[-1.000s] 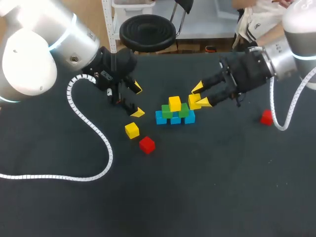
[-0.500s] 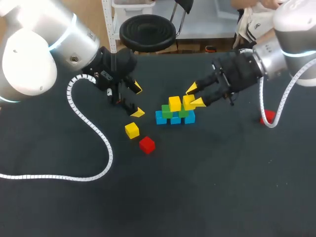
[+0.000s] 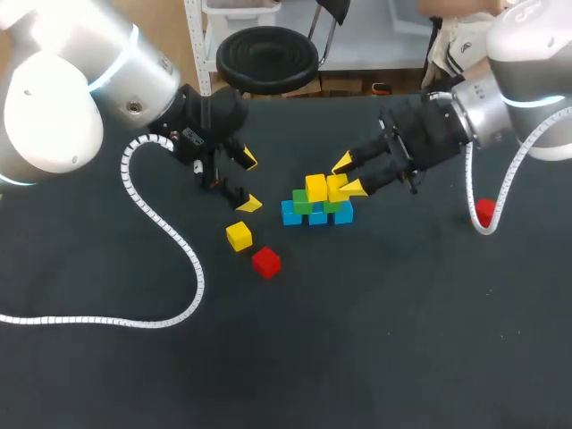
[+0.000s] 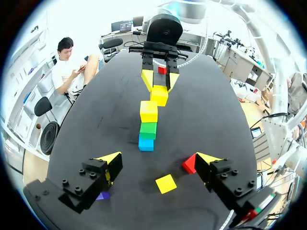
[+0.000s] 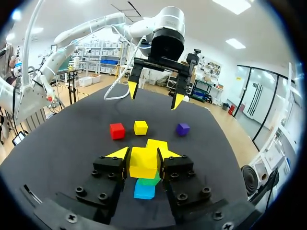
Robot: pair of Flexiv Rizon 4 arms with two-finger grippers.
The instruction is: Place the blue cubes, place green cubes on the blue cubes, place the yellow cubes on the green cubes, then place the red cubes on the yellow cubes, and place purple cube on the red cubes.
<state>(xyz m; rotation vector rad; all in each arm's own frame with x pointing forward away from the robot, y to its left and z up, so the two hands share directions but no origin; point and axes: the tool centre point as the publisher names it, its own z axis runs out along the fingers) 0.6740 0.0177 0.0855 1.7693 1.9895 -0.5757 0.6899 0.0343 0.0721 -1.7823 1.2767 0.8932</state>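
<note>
Within the last second the right gripper (image 3: pixel 348 176), closed on a small yellow cube (image 3: pixel 337 186), has travelled left to the stack. It now holds that cube just beside the other yellow cube (image 3: pixel 315 187), over the green cubes (image 3: pixel 302 202) that sit on the blue cubes (image 3: pixel 317 216). I judge the yellow layer not yet complete, with the release and a third yellow cube still missing; the left gripper (image 3: pixel 248 181) has stayed wide open and empty near the stack.
</note>
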